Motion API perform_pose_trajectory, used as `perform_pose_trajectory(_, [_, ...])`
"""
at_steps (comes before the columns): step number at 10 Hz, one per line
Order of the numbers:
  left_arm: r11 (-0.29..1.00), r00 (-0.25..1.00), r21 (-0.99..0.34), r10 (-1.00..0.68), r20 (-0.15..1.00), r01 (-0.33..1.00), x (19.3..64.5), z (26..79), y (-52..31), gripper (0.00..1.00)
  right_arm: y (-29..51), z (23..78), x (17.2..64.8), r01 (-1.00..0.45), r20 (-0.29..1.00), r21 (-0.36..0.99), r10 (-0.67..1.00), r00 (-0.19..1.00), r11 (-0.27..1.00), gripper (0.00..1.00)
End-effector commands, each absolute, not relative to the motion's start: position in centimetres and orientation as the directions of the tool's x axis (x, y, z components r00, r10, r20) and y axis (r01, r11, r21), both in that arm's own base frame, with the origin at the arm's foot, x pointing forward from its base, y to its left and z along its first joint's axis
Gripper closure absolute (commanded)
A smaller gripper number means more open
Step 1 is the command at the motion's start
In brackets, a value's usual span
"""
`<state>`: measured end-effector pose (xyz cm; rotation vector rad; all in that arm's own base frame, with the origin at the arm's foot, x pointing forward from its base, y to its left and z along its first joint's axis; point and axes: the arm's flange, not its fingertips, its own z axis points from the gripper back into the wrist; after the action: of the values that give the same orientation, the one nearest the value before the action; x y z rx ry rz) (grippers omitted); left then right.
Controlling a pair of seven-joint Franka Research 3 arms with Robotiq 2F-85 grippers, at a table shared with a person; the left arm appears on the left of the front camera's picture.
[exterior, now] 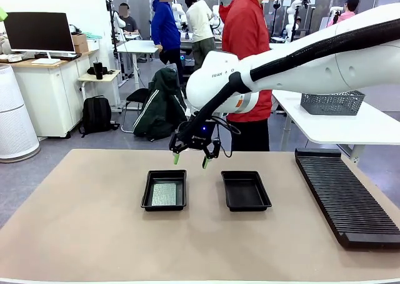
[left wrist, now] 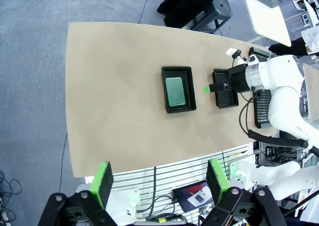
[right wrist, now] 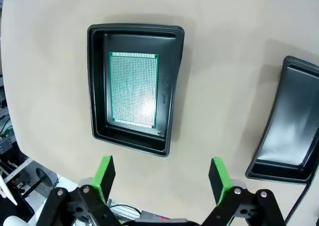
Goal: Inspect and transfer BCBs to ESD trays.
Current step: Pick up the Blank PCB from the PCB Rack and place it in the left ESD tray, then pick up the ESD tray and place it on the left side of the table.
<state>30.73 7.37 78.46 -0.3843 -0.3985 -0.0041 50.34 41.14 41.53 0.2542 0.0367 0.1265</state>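
Two black ESD trays sit side by side mid-table. The left tray (exterior: 164, 190) (left wrist: 178, 88) (right wrist: 133, 86) holds one pale grey-green BCB (exterior: 164, 194) (left wrist: 176, 91) (right wrist: 133, 90) lying flat on its floor. The right tray (exterior: 245, 190) (left wrist: 225, 89) (right wrist: 289, 126) has nothing in it. My right gripper (exterior: 189, 158) (right wrist: 162, 178) hangs open above the table at the far rim of the left tray, between the two trays, nothing between its fingers. My left gripper (left wrist: 159, 180) is open high above the table, looking down at a slant.
A long black ribbed rack (exterior: 345, 193) lies along the table's right side. A person in a red top (exterior: 250, 65) stands at the far edge. Behind them a dark mesh basket (exterior: 332, 102) rests on a white table.
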Motion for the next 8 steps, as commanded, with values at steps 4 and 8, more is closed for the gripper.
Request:
perform_pose_trajectory(4, [0.926,0.923,-0.367,0.069,0.379,0.081,30.56,78.28,7.4,0.0,41.14,41.53,50.34,-0.12,-0.02,0.253,0.129,0.991,0.96,0.0])
perform_pose_trajectory(8, [0.926,0.923,-0.367,0.069,0.379,0.081,30.56,78.28,7.4,0.0,41.14,41.53,50.34,-0.12,-0.02,0.253,0.129,0.991,0.96,0.0])
